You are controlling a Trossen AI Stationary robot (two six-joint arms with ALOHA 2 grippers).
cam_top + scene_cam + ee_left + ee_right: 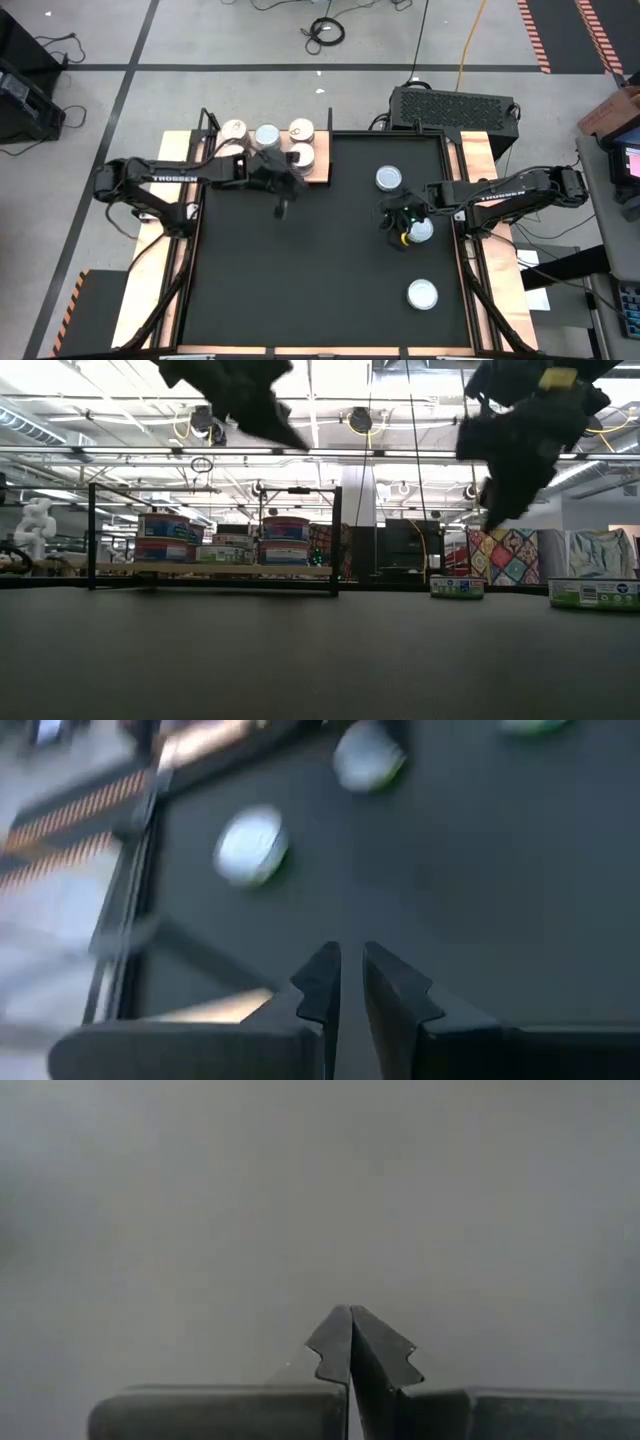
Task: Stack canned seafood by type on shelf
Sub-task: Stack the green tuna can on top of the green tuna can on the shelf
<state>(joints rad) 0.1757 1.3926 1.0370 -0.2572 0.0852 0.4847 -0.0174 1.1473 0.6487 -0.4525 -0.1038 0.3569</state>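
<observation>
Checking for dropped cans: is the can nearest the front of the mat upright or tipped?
Upright: the can shows its full round lid to the overhead camera.
</observation>
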